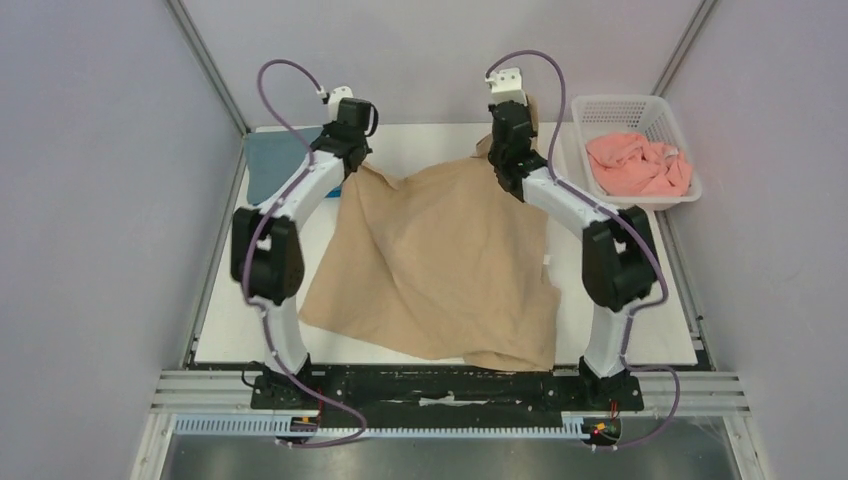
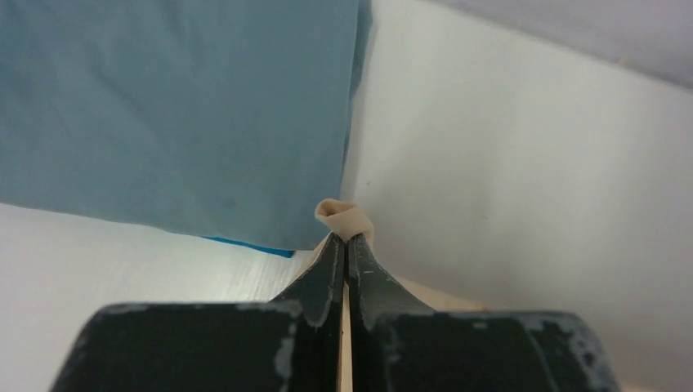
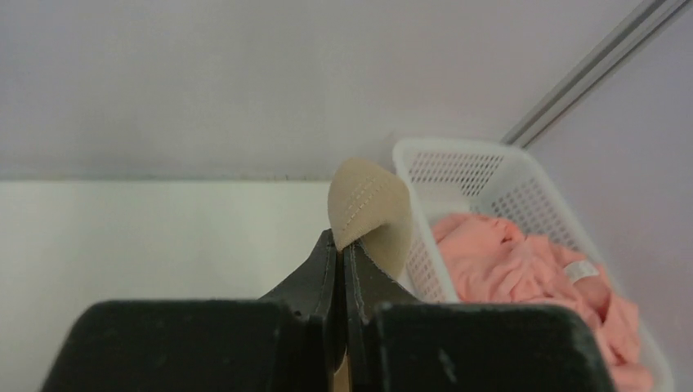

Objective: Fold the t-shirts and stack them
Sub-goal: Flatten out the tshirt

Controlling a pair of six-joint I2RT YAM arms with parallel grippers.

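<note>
Inside white slatted basket (image 1: 620, 99): crumpled salmon-pink tee (image 1: 640, 165). Centre: wrinkled tan tee (image 1: 440, 260), far corners pinched in left gripper (image 2: 343, 245) and right gripper (image 3: 342, 245), both clamped tight. Far left: flat slate-blue tee (image 2: 163, 106).

Left pincer (image 2: 344, 242) extended forward, clamped on tan t-shirt (image 1: 440, 260); right pincer (image 3: 339, 242) likewise.

The top external camera looks steeply down from behind the arm bases (image 1: 285, 385) over the whole table (image 1: 665, 335). Wrist cameras face the far wall (image 3: 245, 82), close-up; with it, left shares the slate-blue t-shirt (image 2: 163, 106), right the white basket (image 3: 458, 167).
</note>
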